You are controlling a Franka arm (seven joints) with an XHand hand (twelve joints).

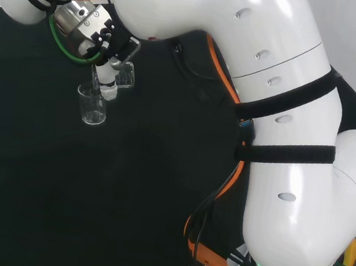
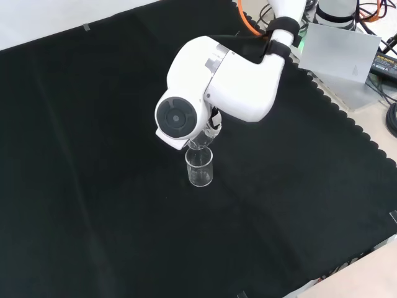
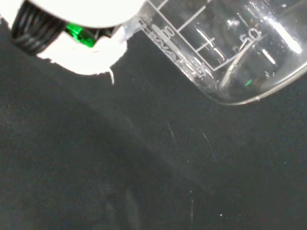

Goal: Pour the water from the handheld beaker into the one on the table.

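Observation:
A clear glass beaker (image 1: 92, 104) stands upright on the black cloth, also seen as the standing beaker (image 2: 199, 167) in the front view. My hand (image 1: 105, 36) is curled round a second clear beaker (image 1: 126, 75), held tilted just above and beside the standing one. In the front view the held beaker (image 2: 200, 145) peeks out under the arm's link, its lip over the standing beaker's mouth. Up close, the held beaker (image 3: 225, 48) lies steeply tilted with printed scale marks, beside a white part of the hand (image 3: 81, 45). How much water either vessel holds is not plain.
The arm's big white link with a round grey cap (image 2: 177, 118) covers most of the hand in the front view. A grey box (image 2: 338, 56) and cables lie beyond the cloth's scalloped edge (image 2: 347, 118). Black cloth (image 2: 93, 186) spreads wide around the beakers.

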